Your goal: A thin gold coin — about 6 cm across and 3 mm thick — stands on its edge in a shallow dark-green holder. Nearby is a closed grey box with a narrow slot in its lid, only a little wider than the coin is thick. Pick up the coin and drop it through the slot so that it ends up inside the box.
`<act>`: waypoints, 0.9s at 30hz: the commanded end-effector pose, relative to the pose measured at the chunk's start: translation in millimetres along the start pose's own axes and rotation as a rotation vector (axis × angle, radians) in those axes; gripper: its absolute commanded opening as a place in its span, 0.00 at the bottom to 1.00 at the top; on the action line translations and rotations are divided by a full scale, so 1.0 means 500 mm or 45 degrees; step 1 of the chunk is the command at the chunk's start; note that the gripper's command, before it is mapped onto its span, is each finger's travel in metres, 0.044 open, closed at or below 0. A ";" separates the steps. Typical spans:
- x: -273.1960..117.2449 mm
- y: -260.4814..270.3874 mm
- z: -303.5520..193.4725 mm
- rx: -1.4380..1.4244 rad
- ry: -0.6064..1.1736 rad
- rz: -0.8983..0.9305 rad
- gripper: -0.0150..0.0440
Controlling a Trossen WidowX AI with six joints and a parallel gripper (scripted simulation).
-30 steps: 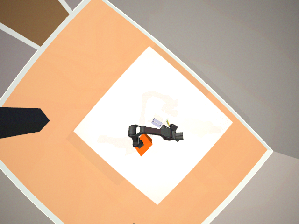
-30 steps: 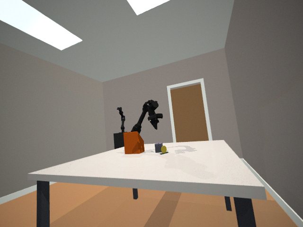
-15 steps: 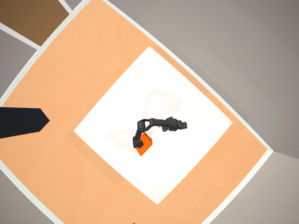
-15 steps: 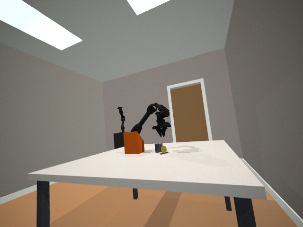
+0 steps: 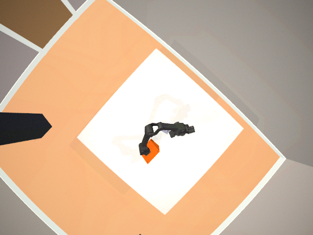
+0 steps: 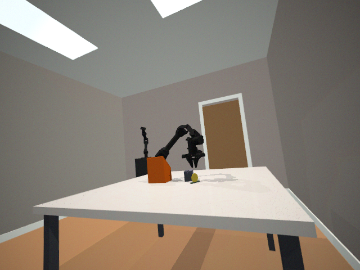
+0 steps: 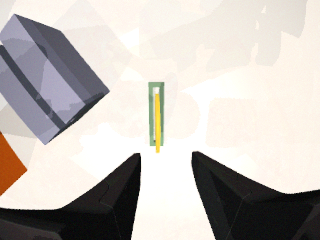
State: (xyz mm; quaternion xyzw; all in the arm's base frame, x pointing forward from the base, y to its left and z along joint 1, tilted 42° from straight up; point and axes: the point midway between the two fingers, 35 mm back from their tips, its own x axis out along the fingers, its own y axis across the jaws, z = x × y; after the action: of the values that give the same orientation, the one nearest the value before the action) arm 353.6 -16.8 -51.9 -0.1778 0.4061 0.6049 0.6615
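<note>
My gripper (image 6: 193, 166) (image 7: 166, 158) is open and empty, pointing down, above the coin. The gold coin (image 6: 194, 177) (image 7: 158, 120) stands on edge in the dark-green holder (image 6: 192, 182) (image 7: 151, 125). In the wrist view the coin is seen edge-on, running up and down, just ahead of the fingertips and left of their middle. The grey box (image 5: 165, 131) (image 6: 188, 176) (image 7: 65, 90) is closed and stands beside the holder. Its dark slot (image 7: 31, 86) runs diagonally in the wrist view. In the top view the arm hides the coin, the holder and most of the box.
An orange block (image 5: 153, 152) (image 6: 157, 170) (image 7: 7, 165) with a slanted face stands on the white table (image 5: 161, 189) (image 6: 174, 200), near the arm's base and on the far side of the box from the coin. A second dark arm (image 6: 145, 145) stands behind it in the exterior view.
</note>
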 end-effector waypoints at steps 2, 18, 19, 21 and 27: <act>0.021 0.003 -0.003 0.009 -0.007 0.004 0.53; 0.075 0.006 -0.004 0.010 -0.001 0.009 0.53; 0.078 0.006 -0.004 0.010 -0.001 0.009 0.53; 0.085 0.006 -0.004 0.010 -0.001 0.009 0.53; 0.104 0.005 -0.003 0.010 -0.003 0.008 0.53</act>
State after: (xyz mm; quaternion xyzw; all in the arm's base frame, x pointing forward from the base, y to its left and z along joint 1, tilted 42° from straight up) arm 349.9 11.8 -85.7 -0.1787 0.4067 0.6047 0.6611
